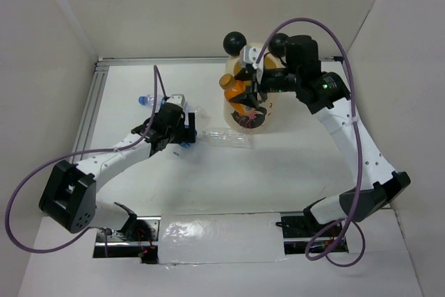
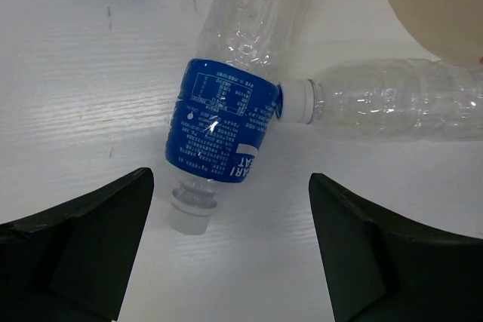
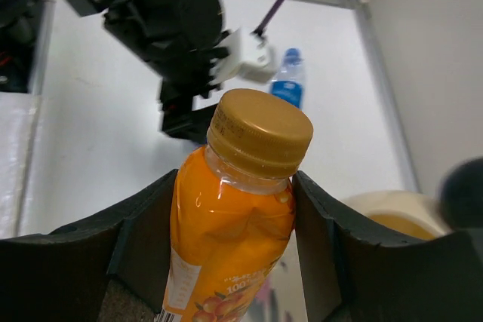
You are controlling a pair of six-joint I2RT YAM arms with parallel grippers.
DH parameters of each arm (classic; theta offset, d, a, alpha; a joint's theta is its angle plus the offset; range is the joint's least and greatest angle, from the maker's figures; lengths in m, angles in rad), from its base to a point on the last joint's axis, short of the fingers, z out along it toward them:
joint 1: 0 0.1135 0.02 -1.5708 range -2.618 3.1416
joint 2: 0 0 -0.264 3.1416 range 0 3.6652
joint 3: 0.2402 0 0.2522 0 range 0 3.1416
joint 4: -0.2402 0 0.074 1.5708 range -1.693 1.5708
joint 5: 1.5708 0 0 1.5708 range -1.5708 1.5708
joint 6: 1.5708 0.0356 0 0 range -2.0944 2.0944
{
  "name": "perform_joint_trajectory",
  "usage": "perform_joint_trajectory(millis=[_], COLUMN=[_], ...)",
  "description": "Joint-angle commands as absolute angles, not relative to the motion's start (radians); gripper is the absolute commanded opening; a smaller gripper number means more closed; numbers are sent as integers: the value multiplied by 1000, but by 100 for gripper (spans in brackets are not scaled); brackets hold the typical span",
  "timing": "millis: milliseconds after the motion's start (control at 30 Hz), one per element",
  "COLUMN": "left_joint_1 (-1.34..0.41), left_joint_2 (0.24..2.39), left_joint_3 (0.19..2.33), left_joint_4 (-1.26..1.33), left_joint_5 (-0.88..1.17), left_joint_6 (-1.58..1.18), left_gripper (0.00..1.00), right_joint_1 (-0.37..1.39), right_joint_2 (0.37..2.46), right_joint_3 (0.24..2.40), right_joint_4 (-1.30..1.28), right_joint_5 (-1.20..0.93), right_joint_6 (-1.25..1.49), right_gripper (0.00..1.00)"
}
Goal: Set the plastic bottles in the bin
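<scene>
Going from the left: there's a blue-capped bottle [image 1: 146, 100] lying on the table [image 1: 292, 165] toward the back left, close to the left gripper. Next over, the left gripper [image 1: 174, 126] hangs low with its jaws spread wide and nothing between them, right above the blue-label bottle [image 2: 219, 130], which lies on its side with its cap end toward the fingers. A clear bottle [image 2: 392, 103] with no label lies across from it, its white cap touching the blue label, so I'd straddle the blue one around the label and close slow so the neighbour doesn't get dragged along. Then the bin [image 1: 231, 110], standing upright just past that clear bottle. The orange bottle [image 3: 226, 224] is up at the bin's left rim, clamped by its sides in the right gripper [image 3: 238, 186], gold cap sticking out past the fingertips. From the wrist view the rim sits off to one side of the bottle, so my guess is it isn't squarely over the opening. I'd nudge it in over the yellow inside, dodge those black ball ears [image 1: 235, 41], and only then let go.
</scene>
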State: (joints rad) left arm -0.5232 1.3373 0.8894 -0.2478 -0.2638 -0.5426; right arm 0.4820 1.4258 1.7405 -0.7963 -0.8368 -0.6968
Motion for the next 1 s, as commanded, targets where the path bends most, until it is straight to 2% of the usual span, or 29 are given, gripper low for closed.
perform_joint_trajectory(millis=[0,67,200,333,400,500,567,600,633,667,700,733,967], left_joint_1=[-503,-503,-503,-503,-503,-494,-494,-494,-503,-503,-503,-515,-515], left_joint_2=[1403,1425,1448,1492,1503,1522,1534,1534,1534,1534,1534,1534,1635], left_joint_3=[850,839,828,828,828,828,828,828,837,848,848,860,930], left_joint_4=[-120,-83,-32,-20,-11,-11,-11,-11,-2,-11,-11,-20,-67], left_joint_5=[-141,-141,-161,-204,-218,-241,-255,-270,-279,-291,-291,-317,-324], left_joint_6=[-381,-361,-348,-339,-339,-339,-339,-339,-339,-339,-339,-339,-357], left_gripper=[96,95,94,94,94,94,93,93,93,93,93,93,93], right_joint_1=[401,350,269,223,213,213,213,213,213,213,213,213,202], right_joint_2=[1414,1436,1445,1491,1526,1546,1546,1546,1546,1546,1546,1537,1415], right_joint_3=[1692,1671,1554,1529,1542,1542,1542,1542,1542,1542,1533,1532,1532], right_joint_4=[-551,-517,-269,-204,-195,-170,-161,-161,-161,-173,-173,-184,-193], right_joint_5=[-877,-920,-919,-899,-899,-873,-859,-859,-859,-850,-850,-850,-922], right_joint_6=[-703,-730,-661,-670,-670,-670,-670,-670,-670,-679,-680,-680,-540], right_gripper=[9,12,15,15,21,49,58,70,76,91,91,100,100])
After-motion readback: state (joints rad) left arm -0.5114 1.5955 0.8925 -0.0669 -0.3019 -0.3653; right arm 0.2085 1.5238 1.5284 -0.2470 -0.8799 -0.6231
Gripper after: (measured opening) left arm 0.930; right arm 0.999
